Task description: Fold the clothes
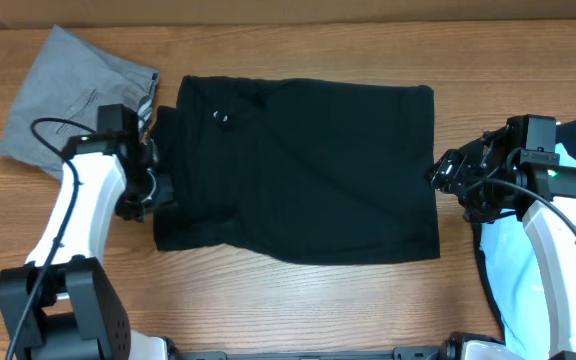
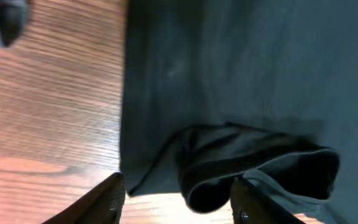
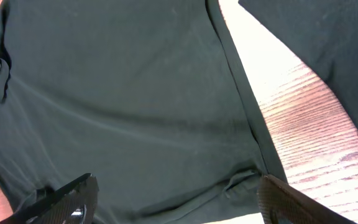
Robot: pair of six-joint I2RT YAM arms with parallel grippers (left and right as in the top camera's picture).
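A black garment [image 1: 308, 170] lies spread flat across the middle of the wooden table. My left gripper [image 1: 153, 190] is moving at its left edge, partly open and closing; the left wrist view shows a rumpled fold of black cloth [image 2: 253, 168] between the spread fingers [image 2: 176, 199]. My right gripper [image 1: 446, 175] is at the garment's right edge, open; the right wrist view shows the black cloth [image 3: 123, 93] and its hem [image 3: 247, 118] between the wide fingers [image 3: 179, 202].
A folded grey garment [image 1: 63, 95] lies at the back left. A light blue and black garment [image 1: 553, 250] lies at the right, under the right arm. Bare wood table [image 1: 268, 310] runs along the front.
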